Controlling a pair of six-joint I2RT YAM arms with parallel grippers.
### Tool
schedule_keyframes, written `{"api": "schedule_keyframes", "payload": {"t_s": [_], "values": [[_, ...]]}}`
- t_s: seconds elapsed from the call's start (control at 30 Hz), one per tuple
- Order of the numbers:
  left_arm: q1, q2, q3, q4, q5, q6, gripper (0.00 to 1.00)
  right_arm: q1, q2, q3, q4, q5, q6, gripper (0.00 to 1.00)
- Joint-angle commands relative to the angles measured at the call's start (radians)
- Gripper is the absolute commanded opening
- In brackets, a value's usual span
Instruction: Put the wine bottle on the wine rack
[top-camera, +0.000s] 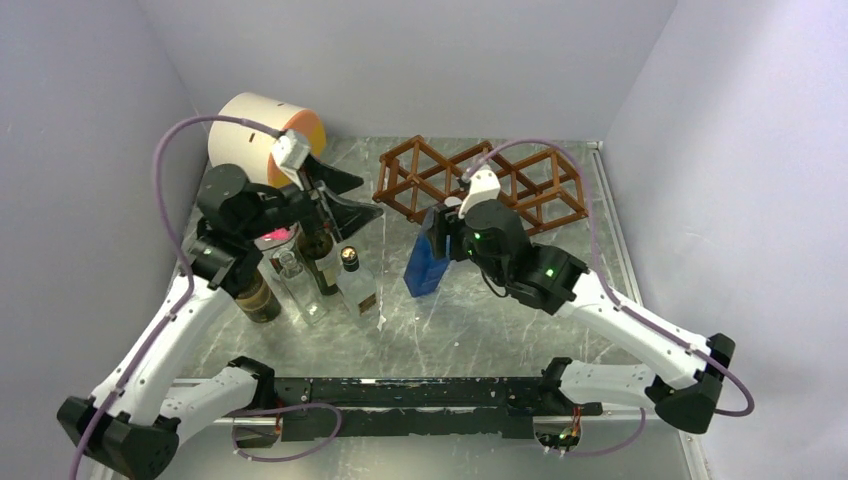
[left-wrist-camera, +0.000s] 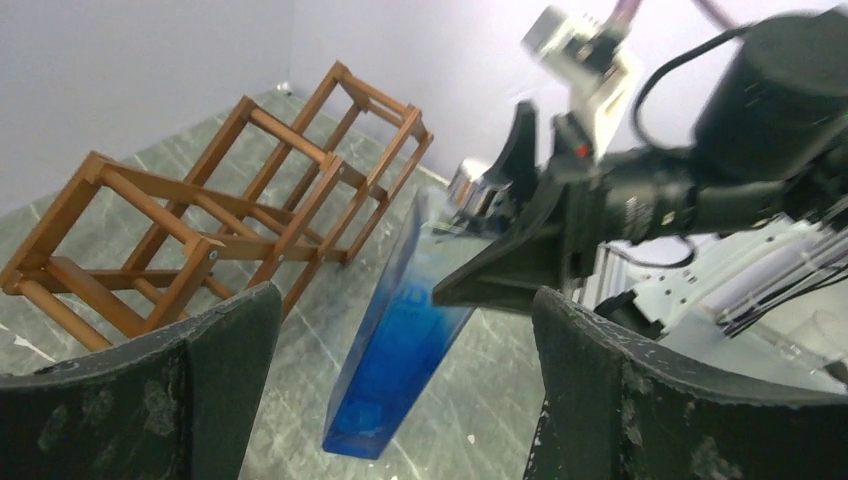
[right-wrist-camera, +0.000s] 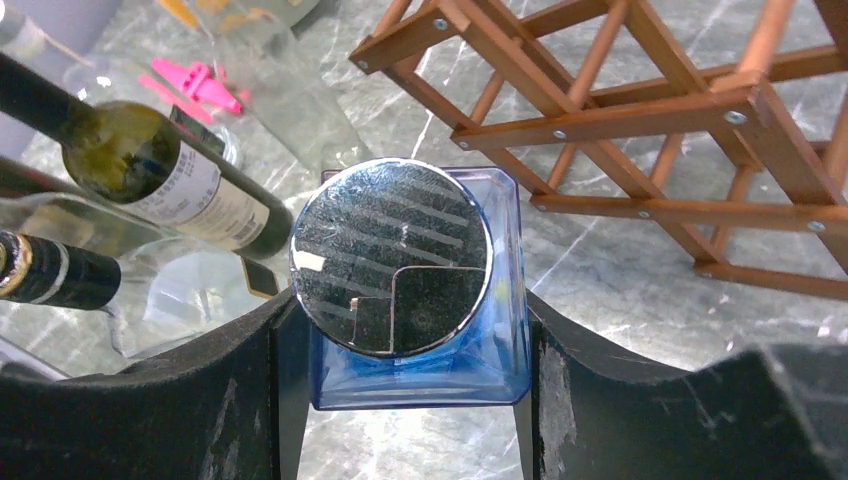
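Observation:
The reddish-brown lattice wine rack stands at the back centre. My right gripper is shut on the top of a blue square bottle with a mirrored round cap, just in front of the rack's left end. The bottle tilts, and I cannot tell whether its base touches the table. A dark wine bottle with a pale label stands among the bottles at left. My left gripper is open and empty above those bottles, facing the blue bottle and the rack.
A cream-and-orange cylinder lies at the back left. A clear bottle, a square clear bottle with a dark cap and a brown bottle stand near the wine bottle. A pink object lies among them. Grey walls close three sides.

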Motion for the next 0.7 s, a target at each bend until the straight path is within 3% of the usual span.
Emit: {"api": "schedule_keyframes", "payload": {"t_s": [0.0, 0.27, 0.57, 0.67], "values": [[-0.079, 0.044, -0.035, 0.039, -0.126, 0.168, 0.99, -0.001, -0.119, 0.018, 0.135, 0.098, 0.148, 0.27], [-0.254, 0.200, 0.017, 0.016, -0.139, 0.361, 0.99, -0.001, -0.197, 0.043, 0.133, 0.106, 0.206, 0.26], [-0.358, 0.262, -0.044, 0.122, -0.220, 0.482, 0.99, -0.001, -0.234, 0.087, 0.110, 0.117, 0.247, 0.23], [-0.379, 0.282, -0.051, 0.120, -0.184, 0.518, 0.99, 0.000, -0.252, 0.082, 0.141, 0.133, 0.251, 0.22]]}}
